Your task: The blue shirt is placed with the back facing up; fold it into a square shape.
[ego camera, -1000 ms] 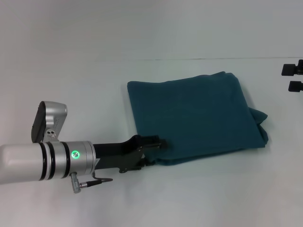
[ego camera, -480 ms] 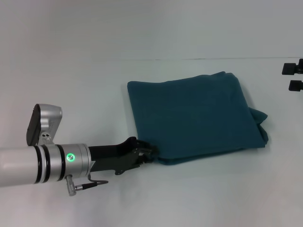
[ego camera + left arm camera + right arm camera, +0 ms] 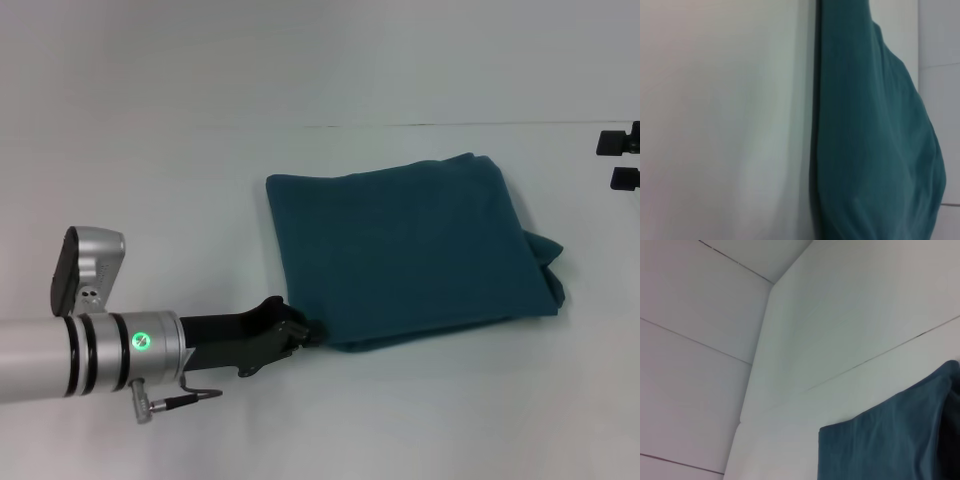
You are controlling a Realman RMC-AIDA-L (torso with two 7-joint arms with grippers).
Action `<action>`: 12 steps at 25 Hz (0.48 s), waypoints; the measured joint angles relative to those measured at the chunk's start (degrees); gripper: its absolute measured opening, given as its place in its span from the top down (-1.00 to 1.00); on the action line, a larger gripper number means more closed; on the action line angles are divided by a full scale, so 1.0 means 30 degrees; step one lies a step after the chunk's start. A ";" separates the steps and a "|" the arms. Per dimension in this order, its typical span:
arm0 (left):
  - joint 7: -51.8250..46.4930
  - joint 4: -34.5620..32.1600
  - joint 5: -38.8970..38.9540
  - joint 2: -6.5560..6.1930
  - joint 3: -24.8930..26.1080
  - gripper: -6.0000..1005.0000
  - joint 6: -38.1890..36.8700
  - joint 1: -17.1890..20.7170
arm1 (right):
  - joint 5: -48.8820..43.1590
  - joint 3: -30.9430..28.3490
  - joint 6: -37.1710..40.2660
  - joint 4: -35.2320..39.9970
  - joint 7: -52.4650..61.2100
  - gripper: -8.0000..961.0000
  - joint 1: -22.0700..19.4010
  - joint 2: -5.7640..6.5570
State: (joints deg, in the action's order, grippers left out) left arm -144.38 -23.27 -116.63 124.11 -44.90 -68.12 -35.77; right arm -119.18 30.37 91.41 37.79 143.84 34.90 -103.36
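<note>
- While the blue shirt [image 3: 410,250] lies folded on the white table [image 3: 150,180], it makes a rough four-sided packet, a little right of the middle in the head view.
- Its plain side is up; no letters show on it.
- At about 3 o'clock of the packet, a small bunch of cloth sticks out past the edge.
- The left gripper [image 3: 298,330] is low on the table at about 7 o'clock of the shirt, and its tip is at the near left corner of the cloth.
- Its dark fingers [image 3: 285,318] look drawn close together at that corner, but I cannot tell if they pinch the cloth, only touch it, or are free.
- In the left wrist view, the shirt [image 3: 870,135] fills one side, with a straight folded edge against the bare table [image 3: 725,120].
- The right gripper [image 3: 620,160] is parked well apart from the shirt, at about 2 o'clock of it, at the edge of the head view; only two dark tips show, with a gap between them.
- In the right wrist view, one corner of the shirt [image 3: 890,440] is seen on the table [image 3: 850,315].
</note>
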 joint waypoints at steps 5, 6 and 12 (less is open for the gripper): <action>0.0023 -0.0810 -0.0072 -0.0034 0.0088 0.91 -0.0710 0.0671 | 0.0000 -0.0019 -0.0003 0.0000 0.0047 -0.59 -0.0004 -0.0001; -0.0025 -0.1047 -0.0093 -0.0045 0.0119 0.91 -0.0881 0.0890 | 0.0000 -0.0026 -0.0004 -0.0001 0.0057 -0.59 -0.0005 0.0000; -0.0305 -0.2368 -0.0038 -0.0099 0.0217 0.91 -0.1616 0.2230 | 0.0000 -0.0097 -0.0002 0.0000 0.0089 -0.59 -0.0005 0.0000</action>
State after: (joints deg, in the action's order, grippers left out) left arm -145.29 -30.37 -116.75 123.81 -44.25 -72.97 -29.08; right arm -119.18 30.08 91.40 37.79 144.10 34.89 -103.36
